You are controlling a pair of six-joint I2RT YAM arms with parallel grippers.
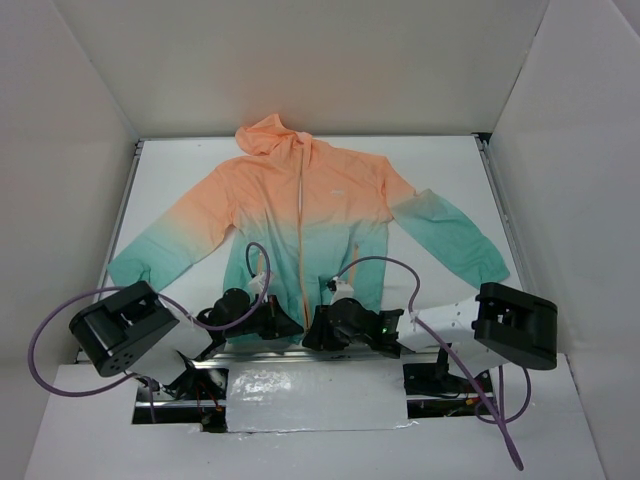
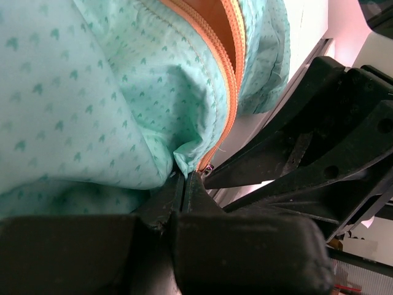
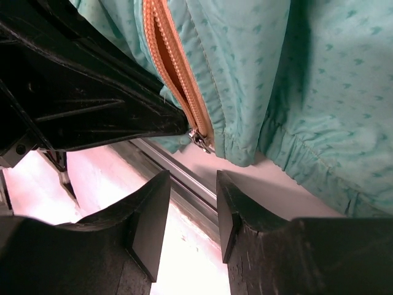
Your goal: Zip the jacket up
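Left claw (image 2: 185, 179) is shut tight, pinching the green bottom edge of the jacket (image 1: 300, 215) right by the orange zipper (image 3: 175, 74). Right claw (image 3: 193, 187) is open, just beside the zipper's bottom end, holding nothing. The jacket lies flat on the white table (image 1: 440, 165).

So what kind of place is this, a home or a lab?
Probably a robotics lab test cell: white panels box in the table, two cabled robot arms sit at its edge, one jacket laid flat.
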